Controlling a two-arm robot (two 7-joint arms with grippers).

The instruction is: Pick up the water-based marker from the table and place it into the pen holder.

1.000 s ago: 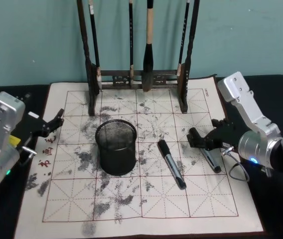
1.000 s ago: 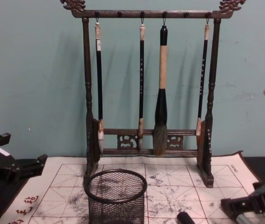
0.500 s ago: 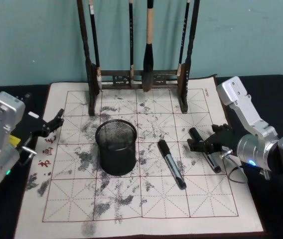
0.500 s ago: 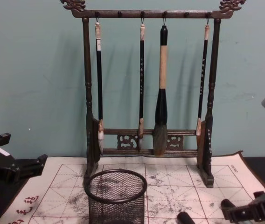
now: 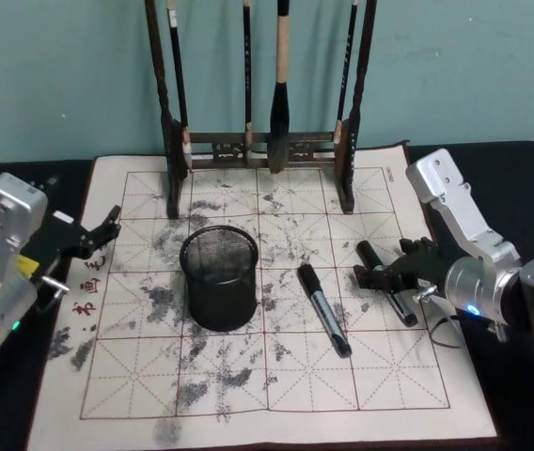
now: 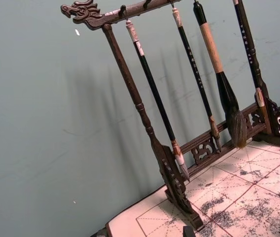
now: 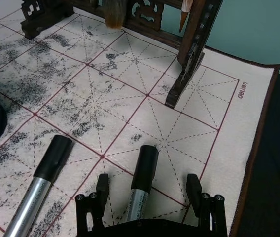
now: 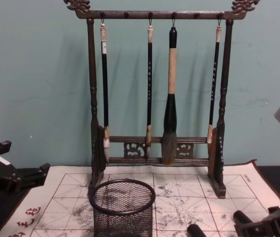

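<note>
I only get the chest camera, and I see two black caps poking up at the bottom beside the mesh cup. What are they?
Observer: Two markers lying on the mat: the left marker just right of the pen holder, the right marker farther right.
Operator: Which one is the robot grabbing?
Observer: The right marker. The right hand straddles it, fingers open, not squeezing.
Operator: Which way do they point?
Observer: Black caps toward the brush rack, grey barrels toward the robot.
</note>
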